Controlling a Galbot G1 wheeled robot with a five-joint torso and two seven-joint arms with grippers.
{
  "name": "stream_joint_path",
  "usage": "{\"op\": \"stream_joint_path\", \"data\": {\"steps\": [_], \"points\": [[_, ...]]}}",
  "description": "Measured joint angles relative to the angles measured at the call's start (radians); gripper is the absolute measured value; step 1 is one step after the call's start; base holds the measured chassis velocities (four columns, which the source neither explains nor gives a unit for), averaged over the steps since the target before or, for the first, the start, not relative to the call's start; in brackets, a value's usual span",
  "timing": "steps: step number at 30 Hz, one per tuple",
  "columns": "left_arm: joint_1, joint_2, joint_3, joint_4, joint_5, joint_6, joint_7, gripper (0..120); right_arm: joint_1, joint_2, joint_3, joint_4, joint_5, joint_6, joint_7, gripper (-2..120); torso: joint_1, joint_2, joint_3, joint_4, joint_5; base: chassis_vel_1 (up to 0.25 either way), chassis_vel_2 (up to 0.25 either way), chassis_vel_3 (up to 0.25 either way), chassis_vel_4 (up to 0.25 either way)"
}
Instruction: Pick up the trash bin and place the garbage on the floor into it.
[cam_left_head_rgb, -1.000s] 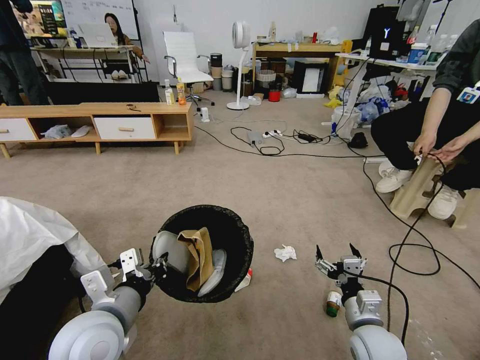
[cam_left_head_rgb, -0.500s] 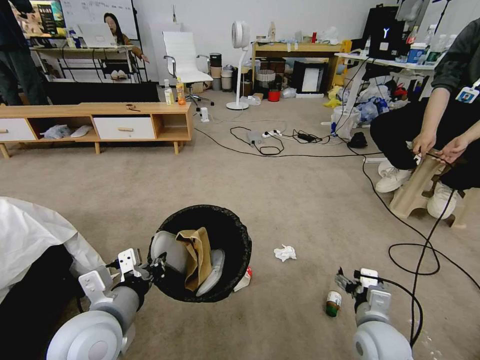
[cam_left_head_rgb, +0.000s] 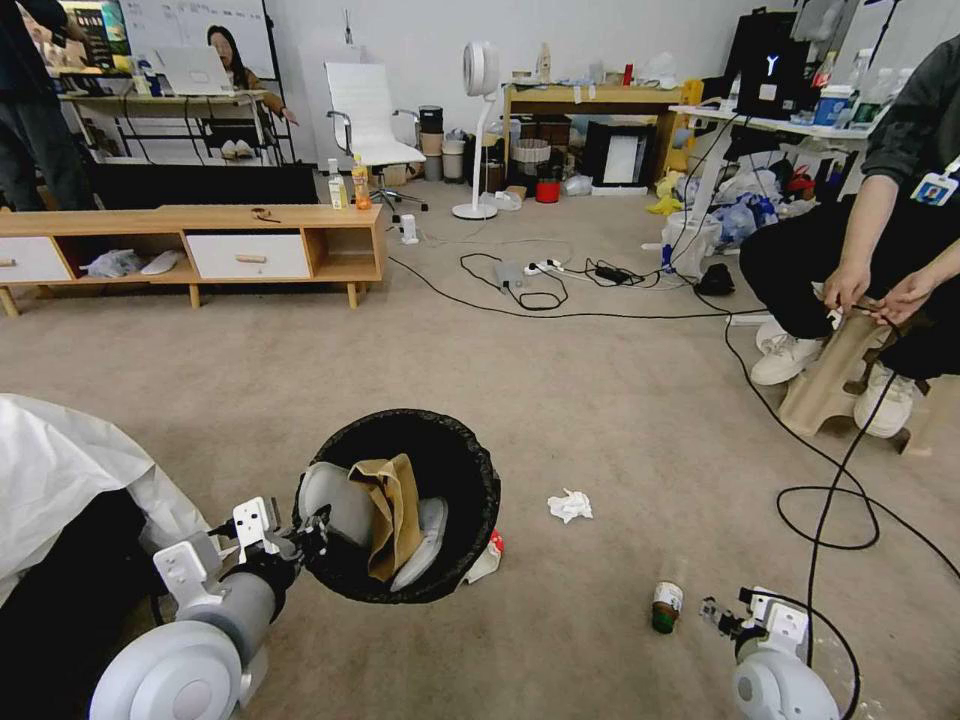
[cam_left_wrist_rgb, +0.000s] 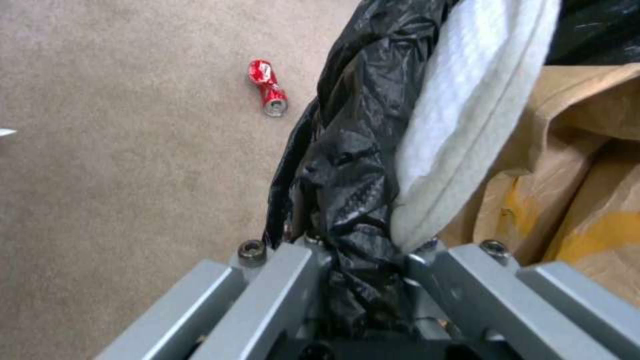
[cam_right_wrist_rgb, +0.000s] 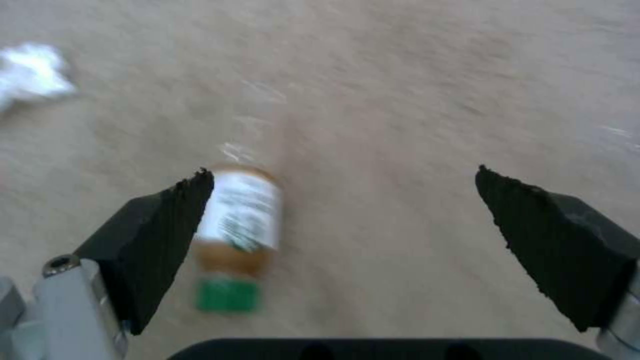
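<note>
Left claw (cam_left_head_rgb: 312, 528) clenched on trash bin (cam_left_head_rgb: 400, 505) rim, bin held tilted above floor (cam_left_head_rgb: 600, 420); right claw (cam_right_wrist_rgb: 343, 225) spread wide, low over green-capped bottle (cam_right_wrist_rgb: 237, 235).

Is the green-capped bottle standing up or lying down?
Lying down: the green-capped bottle lies on its side on the floor, with the open right gripper above.

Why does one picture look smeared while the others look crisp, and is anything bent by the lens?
Right wrist view: the small green-capped bottle and carpet are streaked with motion blur, while the open right gripper is sharp. Left wrist view: crisp on the black liner clamped by the left gripper and the crushed red can. Head view: wide lens, the room's edges bow.
</note>
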Motion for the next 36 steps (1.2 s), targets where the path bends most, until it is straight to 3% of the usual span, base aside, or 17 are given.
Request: {"op": "stream_joint_path", "data": {"steps": [6, 23, 36], "points": [[0.012, 0.001, -0.003, -0.005, 0.001, 0.000, 0.000, 5, 0.066, 0.020, -0.015, -0.073, -0.013, 0.061, -0.093, 100, 0.000, 0.000, 0.000, 0.0002, 0.0000, 0.000, 0.000, 0.000, 0.000], [0.018, -0.004, 0.003, -0.008, 0.008, -0.001, 0.002, 5, 0.034, 0.005, -0.018, -0.043, -0.059, 0.082, -0.110, 100, 0.000, 0.000, 0.000, -0.0003, -0.0001, 0.000, 0.000, 0.000, 0.000], [0.031, 0.001, 0.001, -0.022, 0.010, -0.001, 0.001, 5, 0.145, 0.040, -0.040, -0.232, -0.068, 0.118, -0.166, 100, 0.000, 0.000, 0.000, -0.0002, 0.0001, 0.000, 0.000, 0.000, 0.000]]}}
